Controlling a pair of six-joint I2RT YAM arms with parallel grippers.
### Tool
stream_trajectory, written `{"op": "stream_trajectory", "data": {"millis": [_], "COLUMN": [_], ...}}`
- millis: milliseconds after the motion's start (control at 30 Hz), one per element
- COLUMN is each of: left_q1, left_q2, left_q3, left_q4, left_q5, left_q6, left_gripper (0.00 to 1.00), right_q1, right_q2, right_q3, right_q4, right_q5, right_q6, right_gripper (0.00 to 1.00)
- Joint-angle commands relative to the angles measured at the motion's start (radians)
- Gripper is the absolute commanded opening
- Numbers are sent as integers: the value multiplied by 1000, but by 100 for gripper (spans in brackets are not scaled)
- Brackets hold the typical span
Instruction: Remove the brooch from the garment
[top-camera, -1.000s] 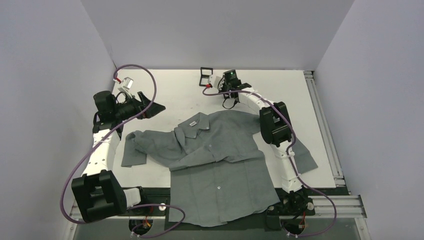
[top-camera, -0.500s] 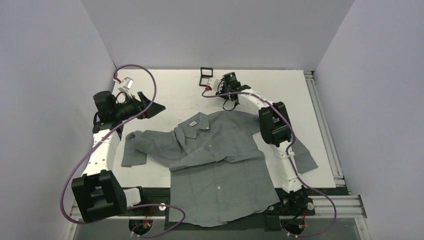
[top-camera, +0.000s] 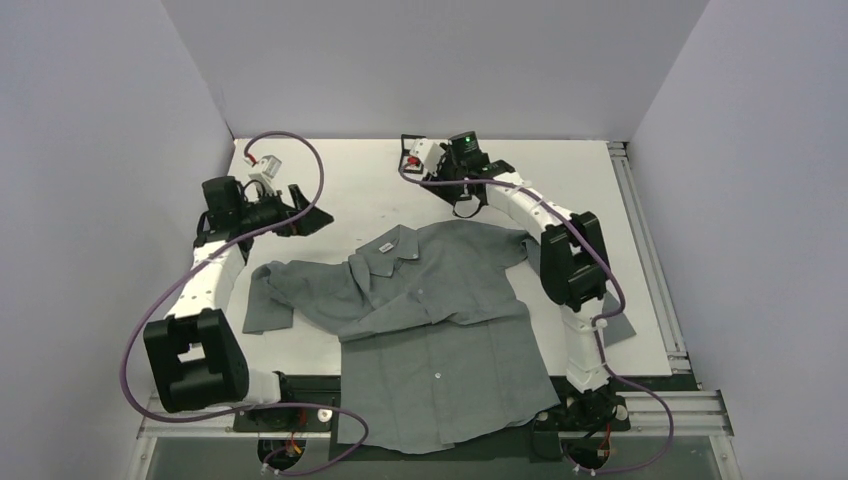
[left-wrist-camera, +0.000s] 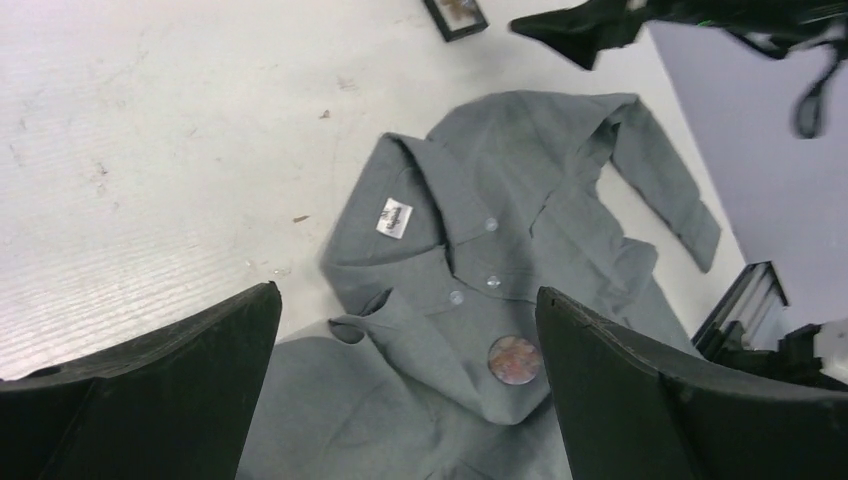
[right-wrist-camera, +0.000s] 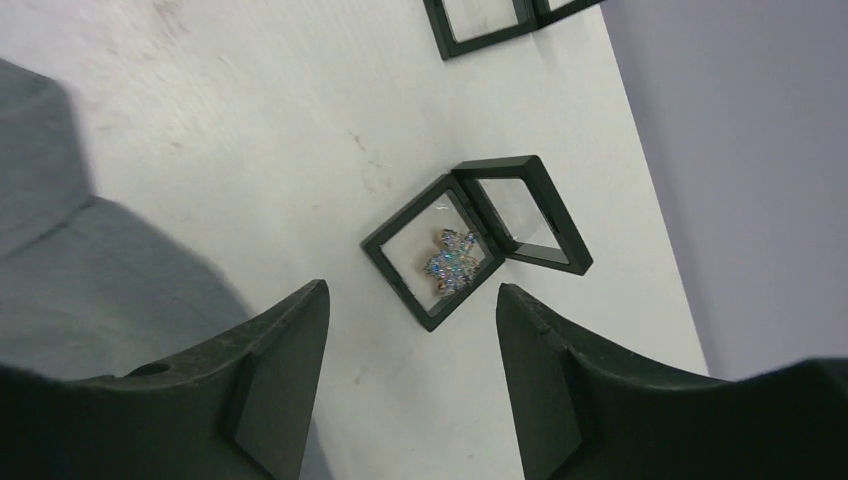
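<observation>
We see both claws open. The left claw (left-wrist-camera: 408, 295) hangs beside the garment (left-wrist-camera: 560, 230), with the brooch (left-wrist-camera: 513, 358) on its front at 5 o'clock from the collar label (left-wrist-camera: 395, 216). Below the right claw (right-wrist-camera: 412, 290), on the tabletop (right-wrist-camera: 250, 120), an open black box (right-wrist-camera: 372, 244) holds a glittering jewel (right-wrist-camera: 450, 260).

I count one grey shirt (top-camera: 430, 300), carrying one round reddish-brown brooch (left-wrist-camera: 514, 358) and three white buttons (left-wrist-camera: 491, 282) showing by its collar. Toward twelve o'clock lie two black boxes (right-wrist-camera: 480, 218), one holding a single glittery ornament (right-wrist-camera: 450, 262). Two robot arms (top-camera: 565, 260) rise from six o'clock.
</observation>
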Motion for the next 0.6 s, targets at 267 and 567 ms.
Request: {"op": "stream_trajectory", "data": {"millis": [267,567], "left_q1": [-310,-792], "left_q2": [110,69], "left_q3": [80,-37], "left_q4": [-346,-349], "left_q5": [-74,-402], "left_q6": [580,708], "left_gripper": [60,35], "right_q1": [7,-33], "right_q2": [-251,-322], "right_q3": [-220,-427], "right_q4": [-156,-28], "right_q5": [-460,-616], "right_q6": [551,822], "right_gripper": [58,49]}}
